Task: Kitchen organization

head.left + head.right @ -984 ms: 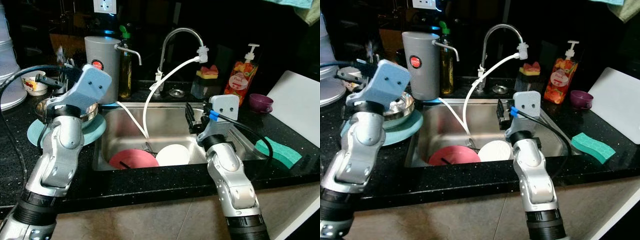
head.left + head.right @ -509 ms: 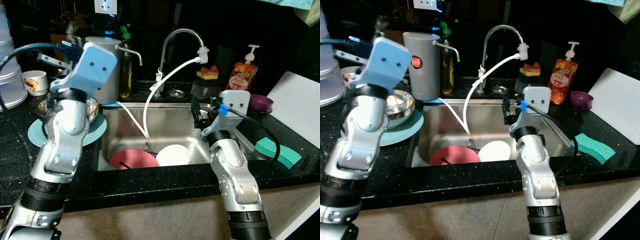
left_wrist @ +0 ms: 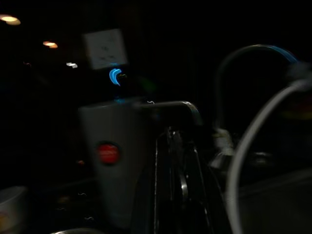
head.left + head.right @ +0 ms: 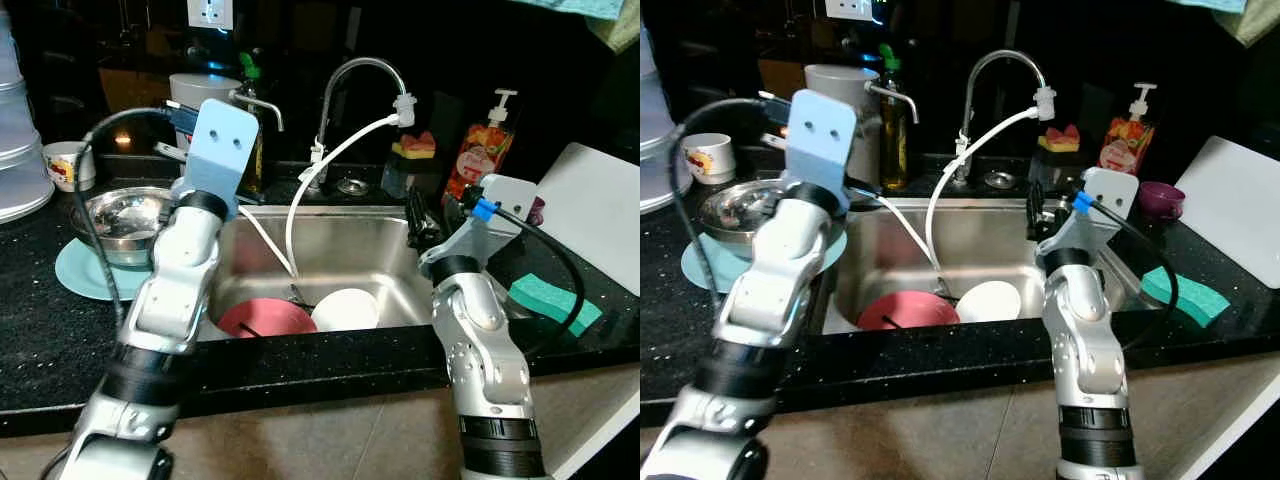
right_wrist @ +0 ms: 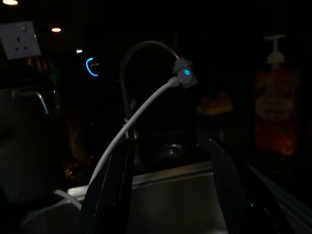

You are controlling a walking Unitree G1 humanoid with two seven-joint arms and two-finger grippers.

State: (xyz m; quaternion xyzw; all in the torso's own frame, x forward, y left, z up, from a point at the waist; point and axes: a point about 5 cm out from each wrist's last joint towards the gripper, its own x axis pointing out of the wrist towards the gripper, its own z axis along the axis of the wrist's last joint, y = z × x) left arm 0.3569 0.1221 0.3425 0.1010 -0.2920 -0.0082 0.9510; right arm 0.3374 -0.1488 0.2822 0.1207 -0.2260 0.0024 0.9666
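While both arms hover raised above the sink [image 4: 395, 225], left gripper [image 3: 176, 195] jaws closed on a thin metal utensil and right gripper [image 5: 170, 195] jaws open, the approach step appears current; next, lower toward the white plate [image 4: 346, 309] and pink plate [image 4: 265, 319] below.

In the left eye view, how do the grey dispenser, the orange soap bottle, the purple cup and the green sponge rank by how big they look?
1. Grey dispenser, partly behind the arm.
2. Orange soap bottle.
3. Green sponge, though nearer the camera.
4. Purple cup, mostly hidden, so unsure.
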